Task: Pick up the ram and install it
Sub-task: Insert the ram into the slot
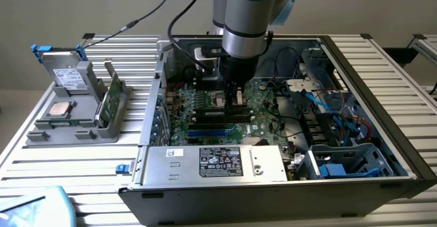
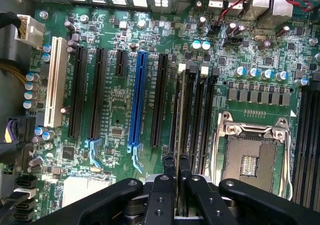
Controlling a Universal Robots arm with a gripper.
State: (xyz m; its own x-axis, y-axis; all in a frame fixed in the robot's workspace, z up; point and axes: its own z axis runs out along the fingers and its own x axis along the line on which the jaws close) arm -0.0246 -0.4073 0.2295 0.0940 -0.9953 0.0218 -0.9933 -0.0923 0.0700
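Slatted metal bench (image 1: 68, 165) carries an open computer case (image 1: 392, 114); inside it, the fingers (image 2: 170, 172), nearly closed, pinch the ram (image 2: 177, 115) edge-on over the black slots (image 2: 197, 120) beside the processor socket (image 2: 250, 157)

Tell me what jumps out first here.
The arm is down inside the open computer case, its gripper shut on the ram over the black slots. A long blue slot stands out on the green motherboard. On the exterior view's left sits a grey tray of parts.
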